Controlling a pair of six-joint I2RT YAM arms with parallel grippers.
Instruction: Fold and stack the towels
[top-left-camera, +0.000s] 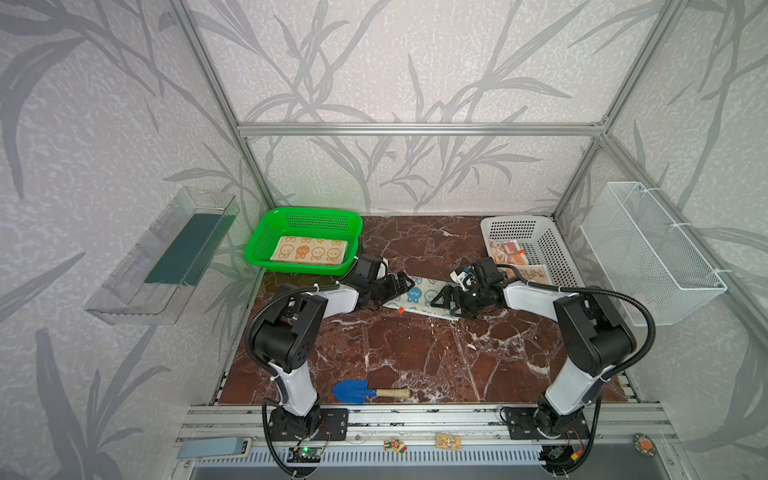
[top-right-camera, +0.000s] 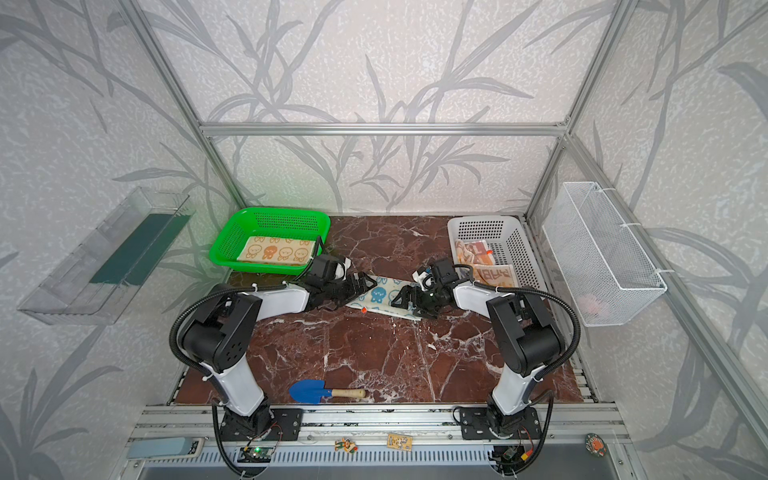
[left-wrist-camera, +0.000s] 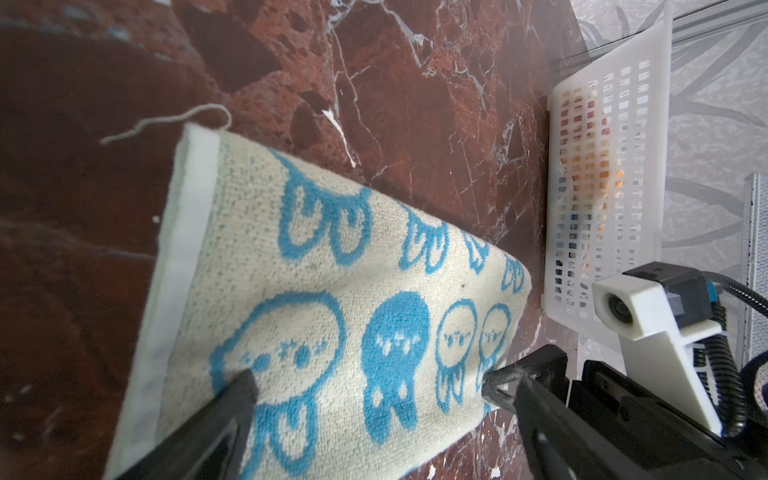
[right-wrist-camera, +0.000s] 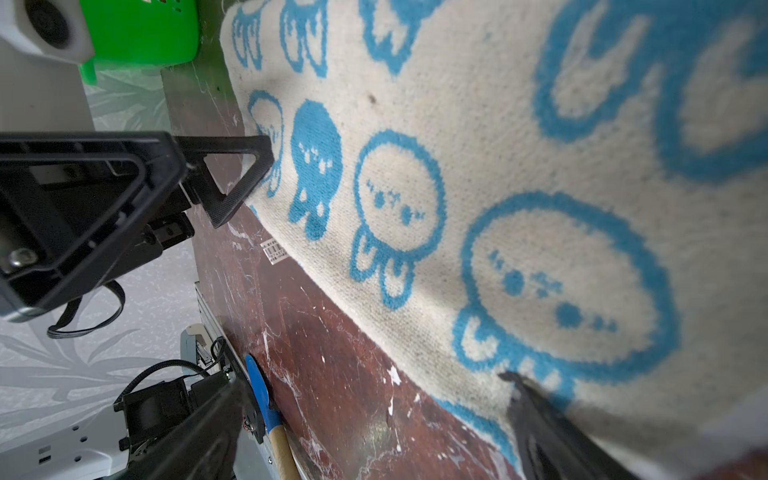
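far left, a green plastic basket holds a folded cream towel with orange bunny faces. my left gripper, fingers spread apart, sits over one end of the cream blue-bunny towel, a folded strip lying on the red marble counter. its long axis runs arm to arm. my right gripper, fingers also apart, covers the opposite end. the left arm looks nearer the basket.

Your blue-bunny towel is cream with blue bunny faces, one of them solid blue. It lies on a red-brown bench veined white like marble. The orange-bunny towel is cream too, in a bright green basket. The lettered towel is cream and orange, in a white basket. The trowel has a blue blade.
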